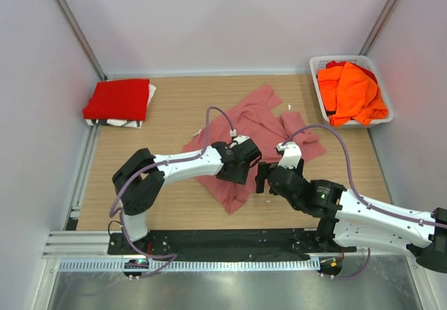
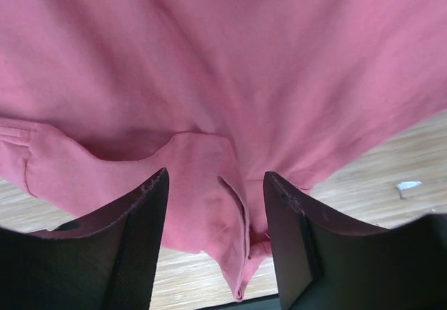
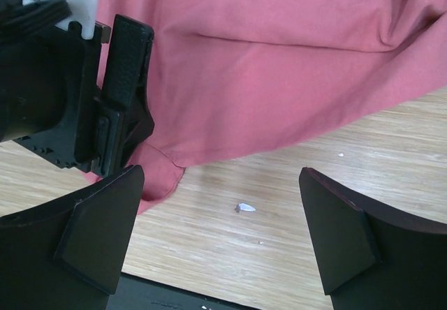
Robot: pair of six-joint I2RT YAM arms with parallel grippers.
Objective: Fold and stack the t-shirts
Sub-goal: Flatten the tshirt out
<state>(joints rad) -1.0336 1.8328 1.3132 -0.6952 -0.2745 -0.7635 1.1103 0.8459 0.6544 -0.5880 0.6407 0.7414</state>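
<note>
A dusty rose-pink t-shirt (image 1: 260, 123) lies crumpled on the wooden table. My left gripper (image 1: 248, 165) is low over its near part. In the left wrist view its jaws (image 2: 216, 176) stand apart on either side of a raised hem fold of the pink t-shirt (image 2: 209, 79), without pinching it. My right gripper (image 1: 261, 177) is open just to the right, over bare wood beside the pink t-shirt's edge (image 3: 279, 65), with nothing between its fingers (image 3: 222, 176). A folded bright red t-shirt (image 1: 119, 99) sits at the far left. Orange t-shirts (image 1: 353, 93) fill the basket.
The white lattice basket (image 1: 318, 64) stands at the back right corner. Something white shows under the red t-shirt. A small white scrap (image 3: 244, 207) lies on the wood by the right gripper. The left gripper's black body (image 3: 119, 100) is close on the right gripper's left.
</note>
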